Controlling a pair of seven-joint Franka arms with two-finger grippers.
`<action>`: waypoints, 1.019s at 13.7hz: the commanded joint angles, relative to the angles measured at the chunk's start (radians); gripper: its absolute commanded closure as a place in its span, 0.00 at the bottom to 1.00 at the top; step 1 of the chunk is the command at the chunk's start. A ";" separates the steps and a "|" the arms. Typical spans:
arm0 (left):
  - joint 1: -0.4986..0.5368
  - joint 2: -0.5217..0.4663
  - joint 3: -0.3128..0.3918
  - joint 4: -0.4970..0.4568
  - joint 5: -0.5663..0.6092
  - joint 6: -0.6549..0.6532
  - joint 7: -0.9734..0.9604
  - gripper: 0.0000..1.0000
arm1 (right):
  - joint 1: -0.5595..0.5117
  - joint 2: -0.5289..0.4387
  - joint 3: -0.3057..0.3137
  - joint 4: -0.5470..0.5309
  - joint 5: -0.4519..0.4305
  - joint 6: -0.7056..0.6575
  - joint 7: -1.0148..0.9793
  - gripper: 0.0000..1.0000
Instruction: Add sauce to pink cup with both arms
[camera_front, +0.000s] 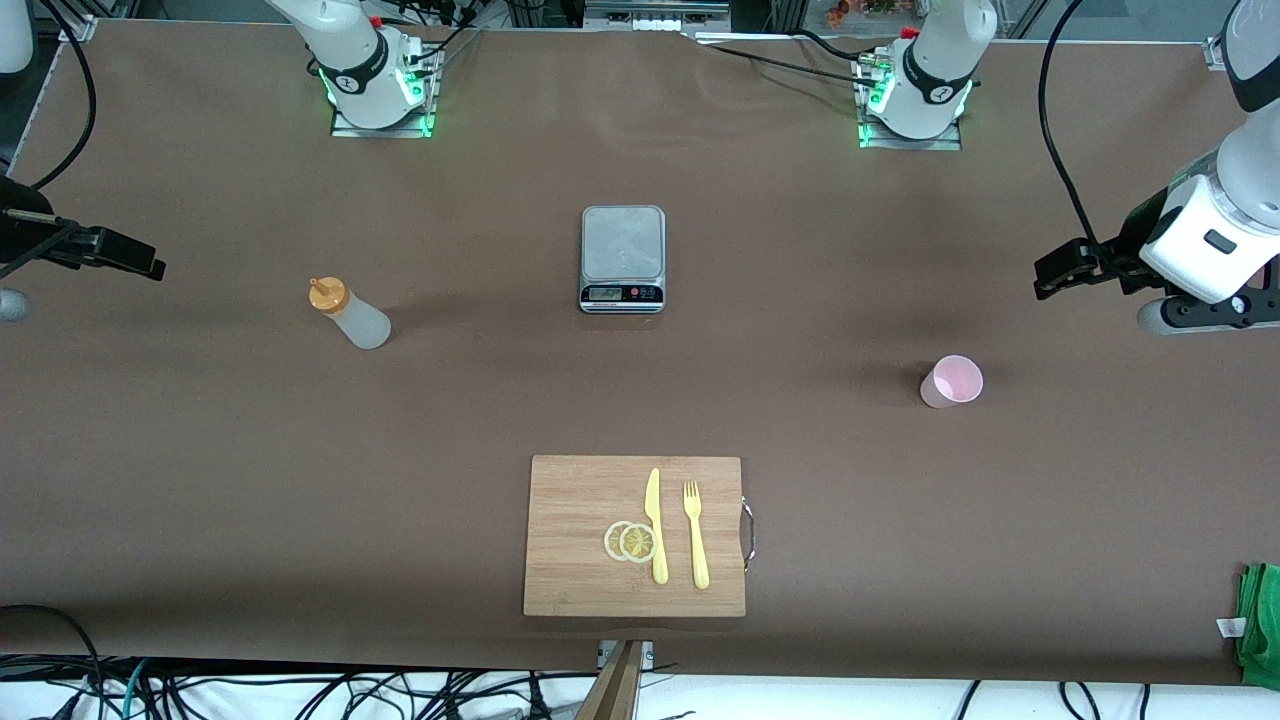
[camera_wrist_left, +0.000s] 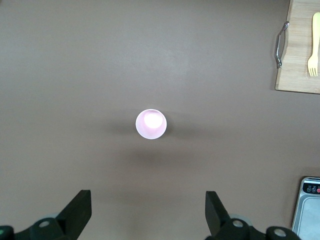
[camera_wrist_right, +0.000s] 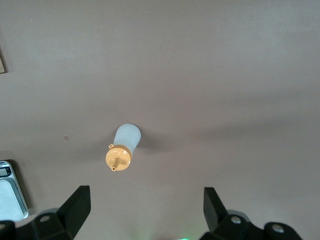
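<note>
Right gripper (camera_front: 150, 268) hangs in the air at the right arm's end of the tabletop (camera_front: 200, 480), jaws spread wide, nothing between them; in its wrist view the two black fingers (camera_wrist_right: 75, 207) stand well apart with the squeeze bottle (camera_wrist_right: 122, 150) upright on the bare surface between and ahead of them.

Squeeze bottle (camera_front: 350, 315): translucent whitish body, orange nozzle cap, standing on the tabletop toward the right arm's end, untouched.

Scale (camera_front: 622, 258) sits mid-table, steel plate bare (display lit, digits unreadable).

Cutting board (camera_front: 635, 535) lies nearer the front camera than the scale; on it two lemon slices (camera_front: 630, 541), a yellow knife (camera_front: 655, 525) and a yellow fork (camera_front: 695, 535), side by side.

Pink cup (camera_front: 951, 381) stands upright toward the left arm's end, well apart from the scale; the left wrist view looks straight down into it (camera_wrist_left: 151, 124).

Left gripper (camera_front: 1060, 272) hangs in the air at the left arm's end, jaws spread, holding nothing.

Green cloth (camera_front: 1262, 625) at the tabletop's corner.
</note>
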 joint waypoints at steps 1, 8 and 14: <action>-0.001 0.016 -0.001 0.022 -0.018 -0.013 -0.007 0.00 | 0.001 -0.005 -0.002 0.000 0.016 -0.010 -0.004 0.00; -0.001 0.038 -0.001 0.067 -0.013 -0.014 -0.007 0.00 | 0.001 -0.005 -0.002 0.000 0.016 -0.010 -0.004 0.00; -0.001 0.038 -0.001 0.067 -0.016 -0.014 -0.006 0.00 | 0.001 -0.005 -0.002 0.000 0.016 -0.010 -0.004 0.00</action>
